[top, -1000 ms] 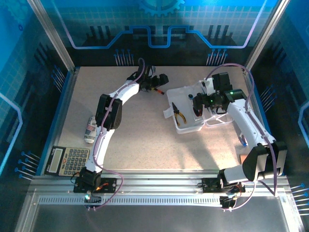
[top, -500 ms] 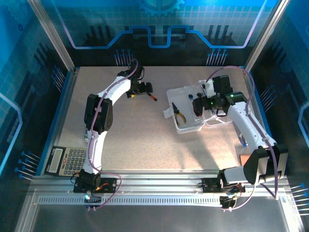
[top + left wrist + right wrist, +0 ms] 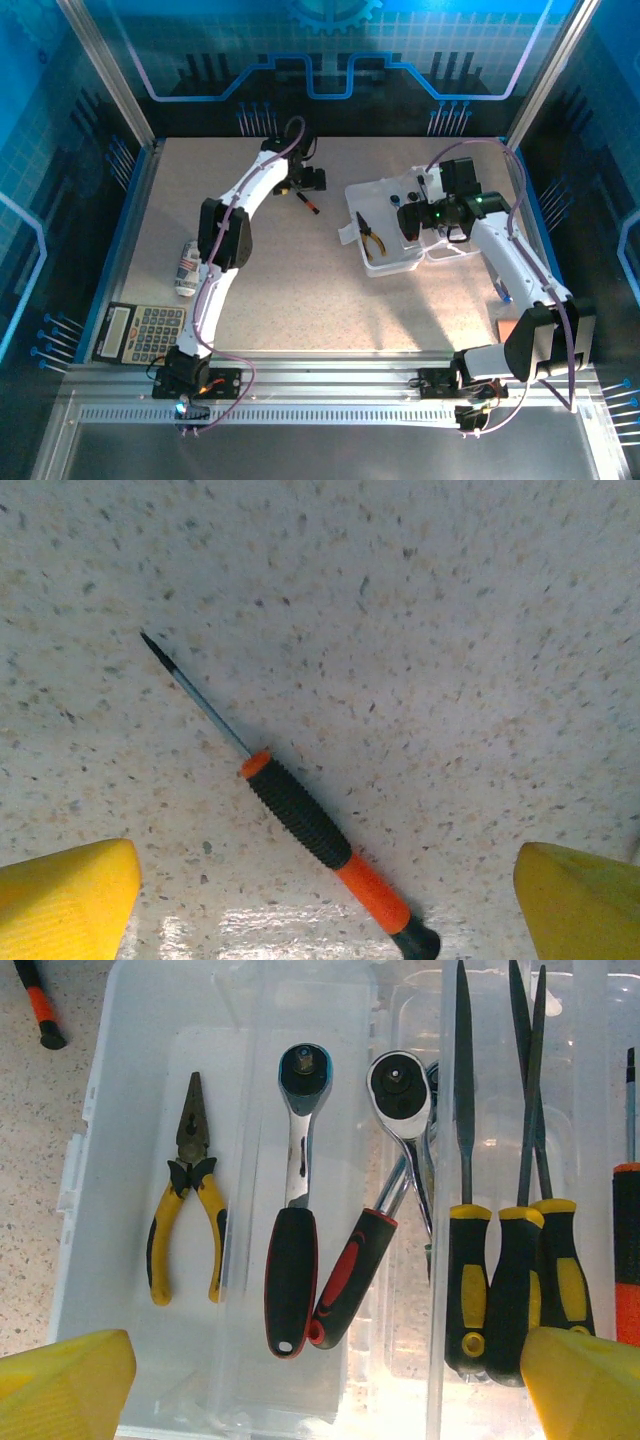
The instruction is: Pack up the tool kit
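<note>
- The left gripper (image 3: 325, 885) hangs over the speckled table (image 3: 300, 290) towards its far side, its yellow fingers (image 3: 65, 895) spread wide and holding nothing
- An orange and black screwdriver (image 3: 322, 828) lies flat on the table under that gripper, between the two fingers and touching neither
- In the left wrist view its dark tip points to the upper left
- In the top view the screwdriver lies left of the clear plastic case (image 3: 385, 265), near it but apart from it
- The case lies open on the right half of the table
- The right gripper (image 3: 325, 1385) hovers above the case with its fingers parted wide and nothing between them
- A pair of yellow-handled pliers (image 3: 187, 1200) lies in the left section of the case, nose pointing away from the wrist
- Just right of the pliers lie a black-handled ratchet (image 3: 291, 1260) and a red and black ratchet (image 3: 345, 1270), their handle ends touching
- Further right, three yellow and black handled tools (image 3: 505, 1280) with thin dark shafts lie close together
- A red and black handle (image 3: 625, 1250) shows at the right edge of the right wrist view
- A grey calculator (image 3: 140, 332) sits at the near left corner of the table, well apart from the case
</note>
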Action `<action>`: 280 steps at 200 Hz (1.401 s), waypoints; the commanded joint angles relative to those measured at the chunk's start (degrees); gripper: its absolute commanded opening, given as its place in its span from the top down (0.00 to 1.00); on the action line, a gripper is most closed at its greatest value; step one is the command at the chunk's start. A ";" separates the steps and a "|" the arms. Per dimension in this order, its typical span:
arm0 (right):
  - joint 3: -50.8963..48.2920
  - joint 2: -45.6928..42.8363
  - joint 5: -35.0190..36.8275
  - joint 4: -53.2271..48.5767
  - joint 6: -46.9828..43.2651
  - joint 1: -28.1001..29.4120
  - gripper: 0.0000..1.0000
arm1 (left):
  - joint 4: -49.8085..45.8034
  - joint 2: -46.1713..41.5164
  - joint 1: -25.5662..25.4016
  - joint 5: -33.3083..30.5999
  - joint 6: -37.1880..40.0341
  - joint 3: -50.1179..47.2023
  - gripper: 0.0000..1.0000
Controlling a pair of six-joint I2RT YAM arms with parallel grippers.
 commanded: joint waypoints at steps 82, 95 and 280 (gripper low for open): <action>-1.82 -2.49 -1.50 0.56 0.26 0.70 0.00 | -8.25 6.15 -0.86 -7.88 2.99 2.46 0.08; -1.82 -2.61 -1.52 0.48 0.20 0.66 0.00 | -8.41 6.16 -0.86 -7.77 3.17 2.35 0.10; -1.28 -8.99 -2.52 -4.29 1.81 1.67 0.00 | 1.12 -6.48 1.51 4.88 2.56 -21.35 1.00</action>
